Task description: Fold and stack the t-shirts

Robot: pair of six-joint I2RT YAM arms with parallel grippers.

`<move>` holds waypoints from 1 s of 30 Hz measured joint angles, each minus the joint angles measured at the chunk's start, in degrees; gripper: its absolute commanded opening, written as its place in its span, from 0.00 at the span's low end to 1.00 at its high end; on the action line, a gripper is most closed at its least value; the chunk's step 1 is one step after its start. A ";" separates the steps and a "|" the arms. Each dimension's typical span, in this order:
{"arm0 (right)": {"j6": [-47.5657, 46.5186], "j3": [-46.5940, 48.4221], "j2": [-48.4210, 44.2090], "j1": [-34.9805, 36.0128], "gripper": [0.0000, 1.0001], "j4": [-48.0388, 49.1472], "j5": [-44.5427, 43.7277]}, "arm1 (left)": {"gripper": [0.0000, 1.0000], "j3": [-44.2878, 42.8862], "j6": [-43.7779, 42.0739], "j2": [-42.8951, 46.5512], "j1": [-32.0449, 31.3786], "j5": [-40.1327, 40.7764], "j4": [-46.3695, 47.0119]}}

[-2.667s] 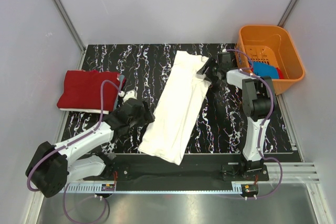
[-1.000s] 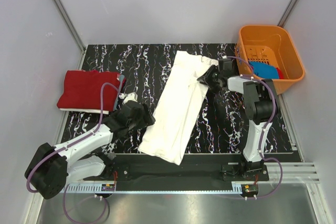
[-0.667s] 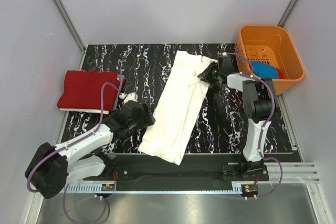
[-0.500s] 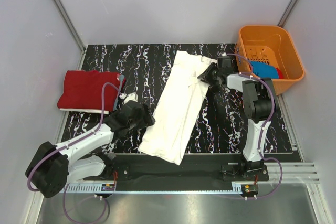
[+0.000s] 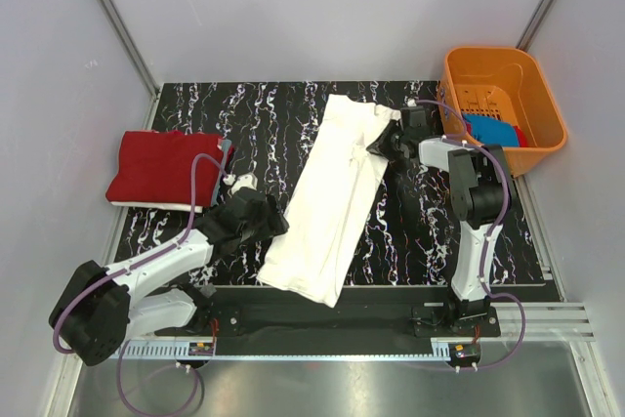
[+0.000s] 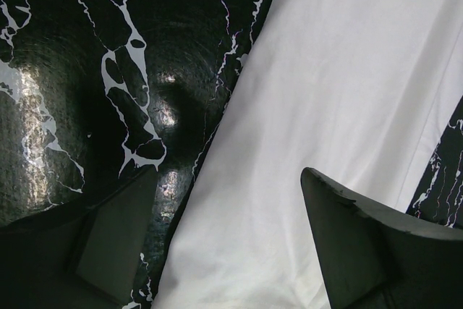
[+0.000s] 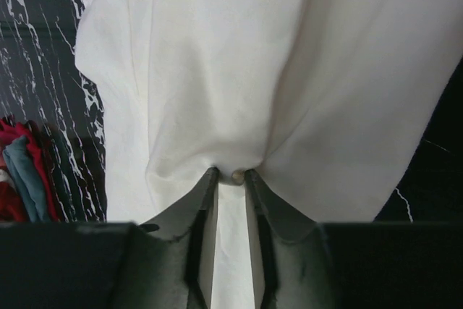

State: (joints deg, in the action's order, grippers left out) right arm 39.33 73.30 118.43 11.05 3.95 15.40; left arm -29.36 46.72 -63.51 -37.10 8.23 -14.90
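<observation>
Step in hand looks like the crosswise fold on the white tee (image 5: 332, 197), a long soft smooth strip lying diagonal in the middle of the table (image 5: 244, 114). R gripper (image 7: 226, 176) pinches a pucker of cloth at its far end, L gripper (image 6: 230, 179) hangs wide open over the near-left hem. Next imo: L grabs the near end w/o bunching it. Red tee (image 5: 161, 168) sits folded by the left edge

Orange basket (image 5: 493, 73), black marbled table (image 5: 254, 119)
</observation>
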 measured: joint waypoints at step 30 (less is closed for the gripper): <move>1.97 -7.10 -9.22 0.20 0.47 -8.15 -2.75 | 0.87 -0.02 -0.37 0.13 0.00 -0.11 -0.07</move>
State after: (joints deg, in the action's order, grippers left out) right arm 41.30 66.19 109.21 11.25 -4.21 12.64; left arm -29.39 46.35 -63.37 -37.10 8.12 -14.96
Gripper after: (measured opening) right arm 0.439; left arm 0.860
